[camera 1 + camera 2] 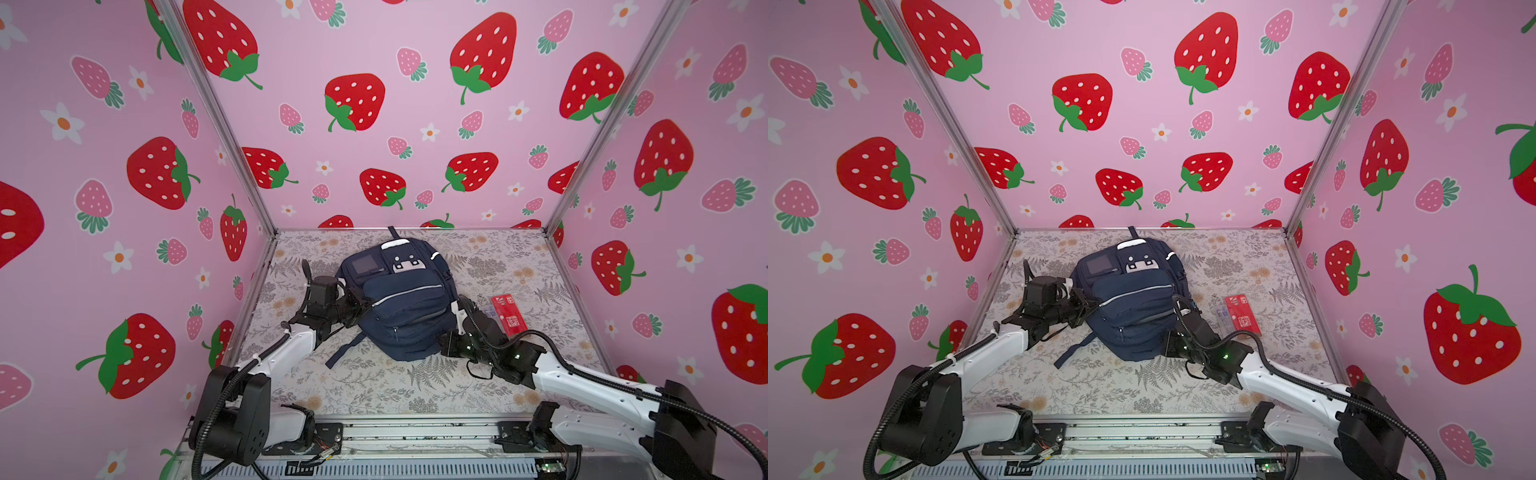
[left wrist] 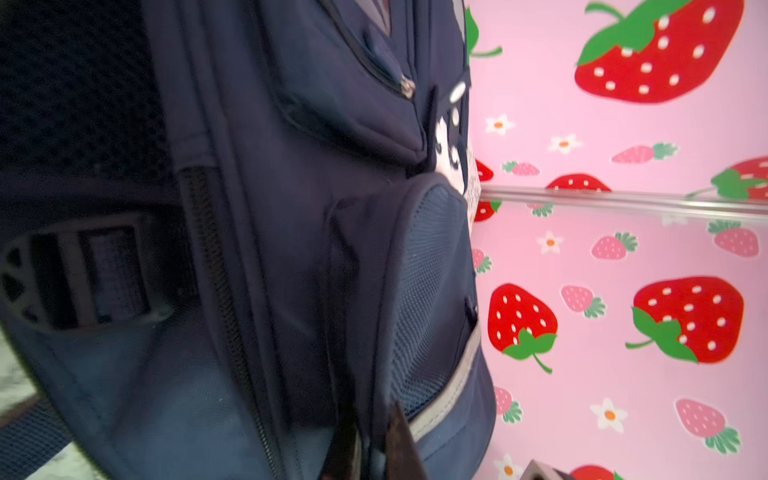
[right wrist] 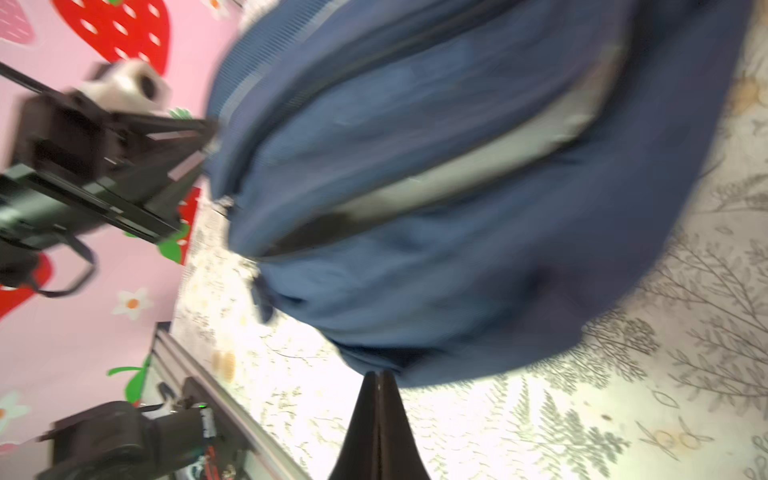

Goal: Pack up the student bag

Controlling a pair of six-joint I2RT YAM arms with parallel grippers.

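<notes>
The student bag (image 1: 401, 299) lay flat on the table (image 1: 374, 386). My right gripper (image 3: 377, 377) was pinched shut at its bottom edge — my left gripper (image 1: 360, 304) touched its side, maybe to steady it; its fingers were closed on the fabric.

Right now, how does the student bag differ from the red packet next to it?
The student bag is navy fabric; the red packet is red with a clear side. The bag is far larger and bulges up; the packet lies thin and flat. Both rest on the floral table.
</notes>
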